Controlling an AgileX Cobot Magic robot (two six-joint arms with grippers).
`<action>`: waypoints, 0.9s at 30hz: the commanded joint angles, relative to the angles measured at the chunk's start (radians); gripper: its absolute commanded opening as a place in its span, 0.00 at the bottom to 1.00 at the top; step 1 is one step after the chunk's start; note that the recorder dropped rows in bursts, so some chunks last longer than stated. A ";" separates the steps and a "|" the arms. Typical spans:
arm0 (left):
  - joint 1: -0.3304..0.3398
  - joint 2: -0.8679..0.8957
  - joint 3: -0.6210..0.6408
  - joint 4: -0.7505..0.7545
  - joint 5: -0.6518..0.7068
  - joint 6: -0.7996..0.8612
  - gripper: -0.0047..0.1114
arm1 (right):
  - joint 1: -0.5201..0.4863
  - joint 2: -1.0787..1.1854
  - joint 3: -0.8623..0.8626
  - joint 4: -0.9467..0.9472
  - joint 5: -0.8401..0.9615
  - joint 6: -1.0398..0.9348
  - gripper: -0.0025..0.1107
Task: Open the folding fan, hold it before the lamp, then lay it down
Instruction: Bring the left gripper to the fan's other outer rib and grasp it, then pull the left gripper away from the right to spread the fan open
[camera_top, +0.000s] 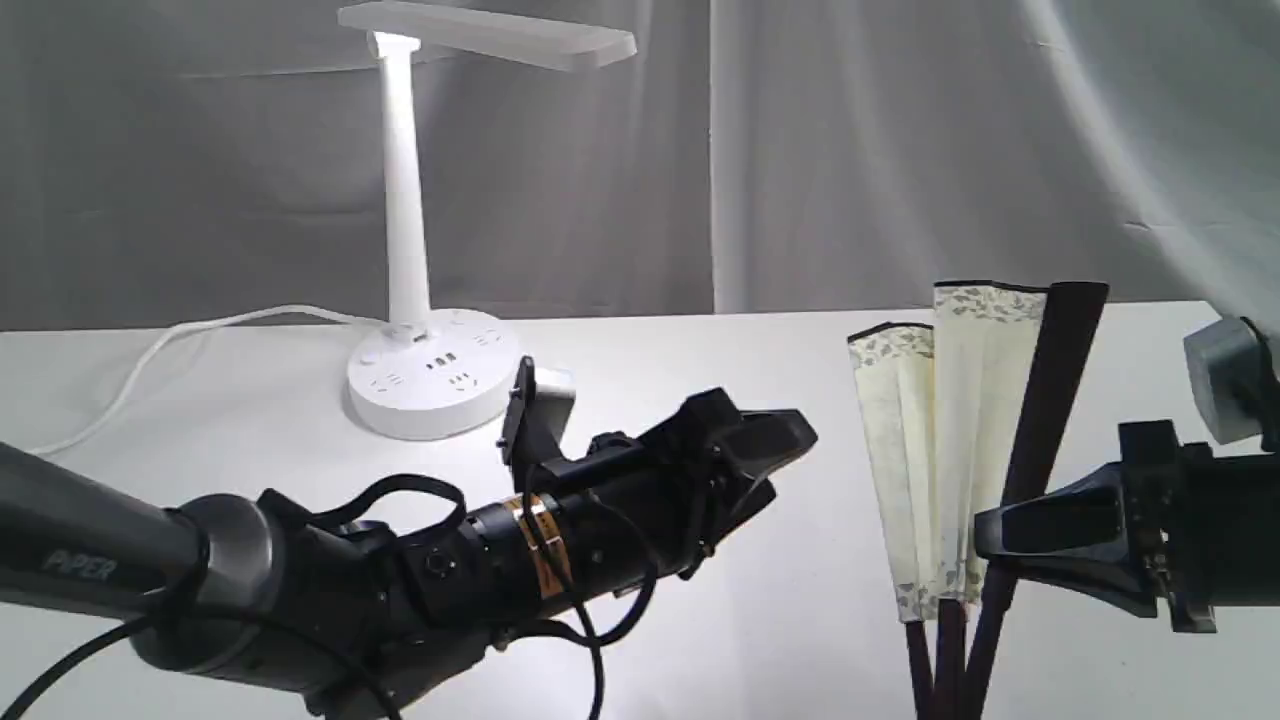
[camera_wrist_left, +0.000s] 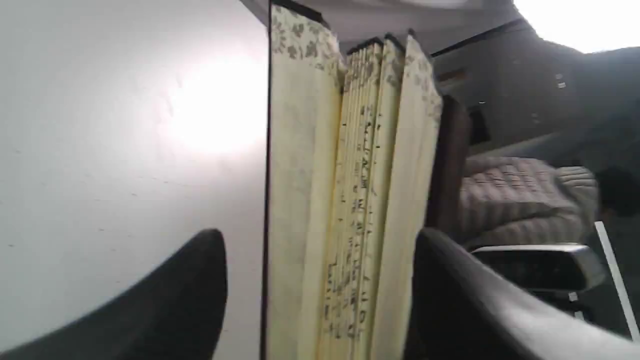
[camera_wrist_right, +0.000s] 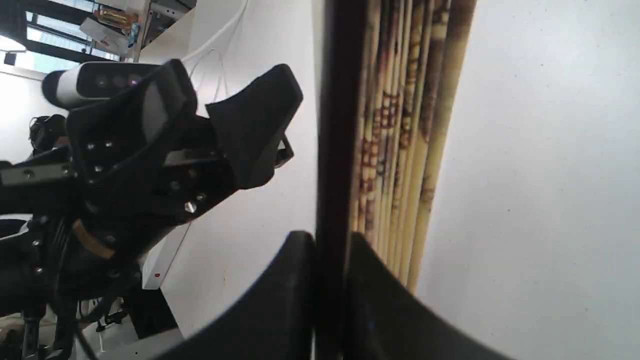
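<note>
lamp (camera_top: 405, 200): at ten o'clock of the left gripper (camera_top: 788, 455), its base and stem block the far table (camera_top: 700, 370).
cord (camera_top: 150, 345): trails from the lamp's base toward nine o'clock.
fan (camera_top: 940, 440): upright at three o'clock, clamped by the right gripper (camera_top: 985, 535).
gap: narrow bare strip between left gripper and fan.
twelve o'clock: open table up to the curtain (camera_top: 850, 150).
</note>
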 joint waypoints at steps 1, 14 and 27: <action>0.044 0.063 -0.047 0.096 -0.152 -0.161 0.52 | -0.005 -0.013 0.004 0.005 0.017 -0.008 0.02; 0.063 0.238 -0.191 0.137 -0.264 -0.271 0.52 | 0.115 -0.013 0.002 0.008 0.017 -0.007 0.02; 0.063 0.249 -0.201 0.137 -0.264 -0.258 0.44 | 0.125 -0.013 0.002 0.005 0.017 0.012 0.02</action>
